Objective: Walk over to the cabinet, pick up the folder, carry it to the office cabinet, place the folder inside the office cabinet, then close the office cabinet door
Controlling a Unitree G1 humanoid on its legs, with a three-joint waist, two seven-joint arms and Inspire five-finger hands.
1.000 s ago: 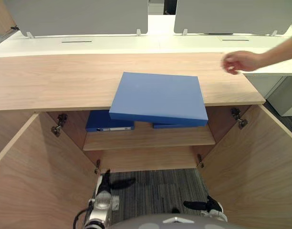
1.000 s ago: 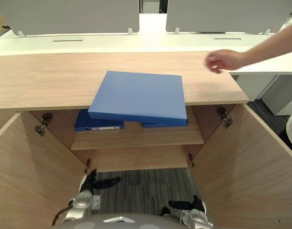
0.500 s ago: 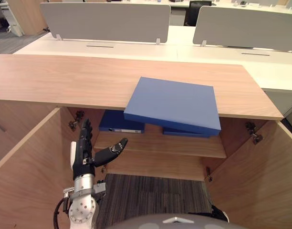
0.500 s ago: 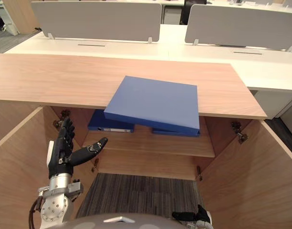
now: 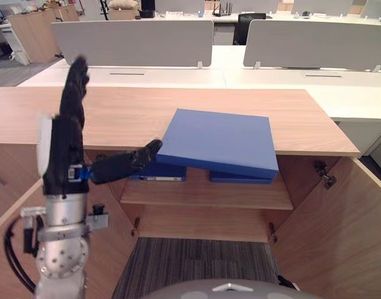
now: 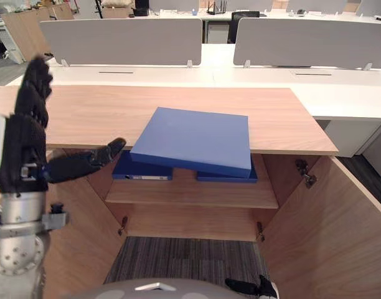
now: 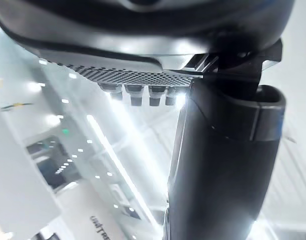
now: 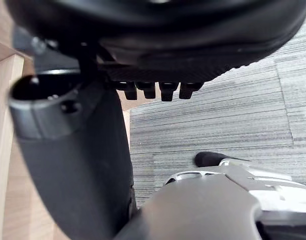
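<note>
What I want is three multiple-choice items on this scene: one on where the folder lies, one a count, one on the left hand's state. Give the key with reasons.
1. Where does the light blue folder lie?
A) on the cabinet top, jutting over its front edge
B) on the carpet
C) on a chair

2. How many dark blue binders lie on the shelf inside?
A) one
B) two
C) four

3. What state is the left hand in?
A) curled round the folder
B) raised and open, holding nothing
C) balled in a fist

Key:
1 A, the folder rests on the wooden top with its near edge past the front.
2 B, one shows under the folder's left side and another under its right.
3 B, its fingers stand straight and the thumb is stretched out.
</note>
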